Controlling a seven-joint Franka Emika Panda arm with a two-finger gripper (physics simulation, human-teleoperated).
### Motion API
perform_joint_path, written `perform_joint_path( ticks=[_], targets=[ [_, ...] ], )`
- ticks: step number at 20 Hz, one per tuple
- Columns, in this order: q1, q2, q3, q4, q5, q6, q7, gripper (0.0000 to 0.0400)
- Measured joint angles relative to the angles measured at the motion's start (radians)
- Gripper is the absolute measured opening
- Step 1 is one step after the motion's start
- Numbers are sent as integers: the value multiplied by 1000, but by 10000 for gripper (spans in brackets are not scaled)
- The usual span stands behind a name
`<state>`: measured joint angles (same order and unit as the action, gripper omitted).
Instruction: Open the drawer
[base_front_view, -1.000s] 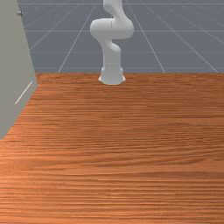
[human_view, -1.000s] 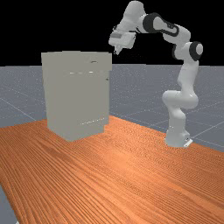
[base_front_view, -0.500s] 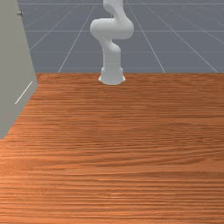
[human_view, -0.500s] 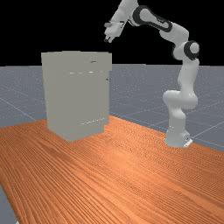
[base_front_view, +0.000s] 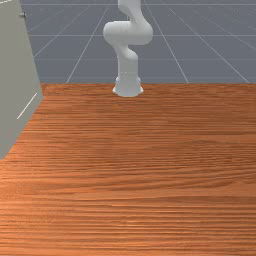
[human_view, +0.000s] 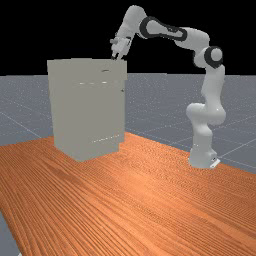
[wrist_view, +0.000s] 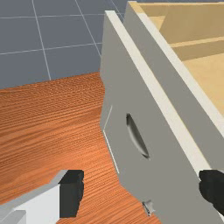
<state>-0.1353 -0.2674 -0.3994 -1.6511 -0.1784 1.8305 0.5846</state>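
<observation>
In the far view my gripper (human_view: 116, 58) points down at the top front edge of the grey cabinet (human_view: 82, 110). Close below it, a dark curved handle (human_view: 105, 70) marks the top drawer's front. The wrist view has my gripper (wrist_view: 141, 190) open, one finger on the outer side of the drawer front (wrist_view: 124, 83), the other over its top edge. A curved handle (wrist_view: 138, 136) lies beyond the fingertips, not between them. Whether a finger touches the panel, I cannot tell.
Behind the front panel a light wooden interior (wrist_view: 205, 70) lies open from above. A small knob (wrist_view: 148, 208) sits lower on the cabinet face. At the front view's left, the cabinet (base_front_view: 17, 65) stands on the table (base_front_view: 145, 165).
My hand has moved to the far view's left and, after rising, down to the cabinet's top. The top drawer's front and handle have shifted slightly left there; a pale line appears at the front view's top left.
</observation>
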Motion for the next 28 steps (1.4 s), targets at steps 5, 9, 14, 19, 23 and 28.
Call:
perform_joint_path(
  ticks=[5, 9, 14, 19, 23, 28],
  targets=[
    [3, -6, -7, 3, -3, -21, -6, 392],
    [1, -8, -14, 12, -6, -29, -6, 395],
    [-6, -31, -19, 38, -7, -32, -14, 400],
    [-4, -21, -26, 28, -8, -20, -36, 400],
    [-16, -19, -54, 6, -2, -9, -56, 400],
    [-9, -37, -44, -53, -1, -3, -51, 391]
  ],
)
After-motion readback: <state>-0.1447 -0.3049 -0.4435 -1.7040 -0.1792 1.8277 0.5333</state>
